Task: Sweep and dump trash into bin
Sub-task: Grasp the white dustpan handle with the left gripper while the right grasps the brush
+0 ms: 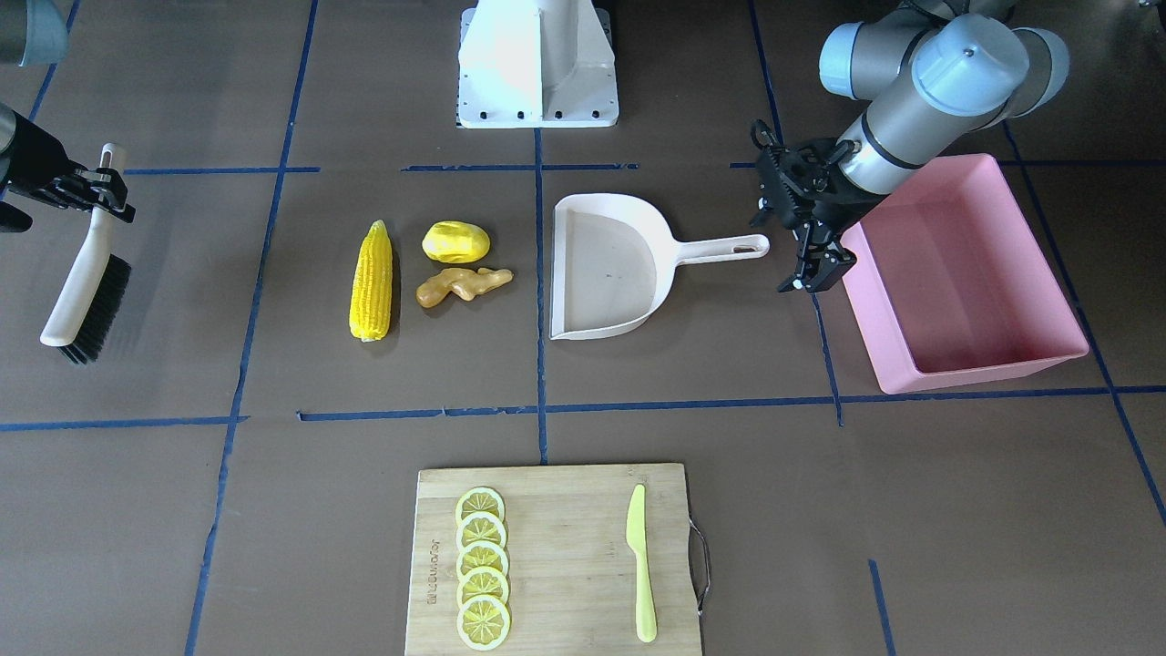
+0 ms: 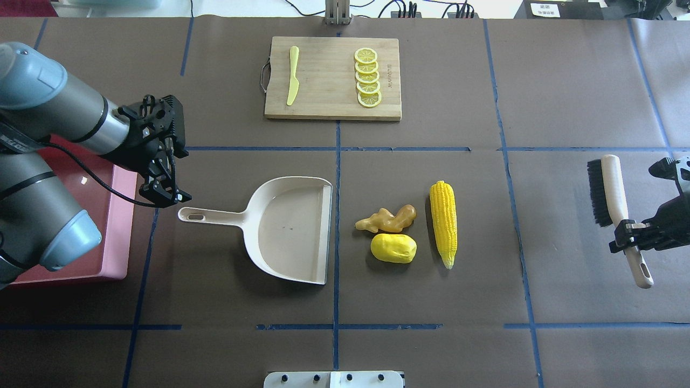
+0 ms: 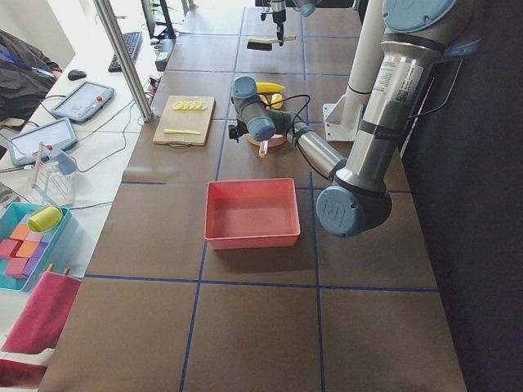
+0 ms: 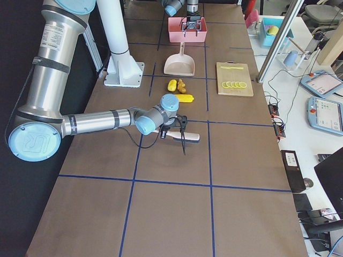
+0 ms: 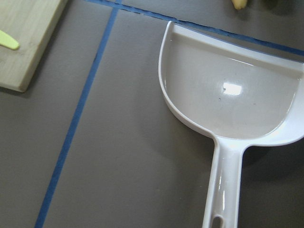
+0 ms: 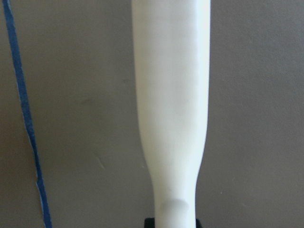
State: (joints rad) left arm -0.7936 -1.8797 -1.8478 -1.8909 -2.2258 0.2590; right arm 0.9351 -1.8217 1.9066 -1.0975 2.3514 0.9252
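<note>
The trash lies in a group mid-table: a yellow corn cob, a yellow potato-like lump and a tan ginger root. A beige dustpan lies flat beside them, its mouth towards them. The pink bin stands beyond the dustpan's handle. My left gripper is open and empty, just above the handle's end. My right gripper is shut on the handle of a black-bristled brush, off to the far side of the corn.
A wooden cutting board at the table's far edge carries several lemon slices and a yellow-green knife. The robot's white base stands at the near edge. Blue tape lines cross the brown table.
</note>
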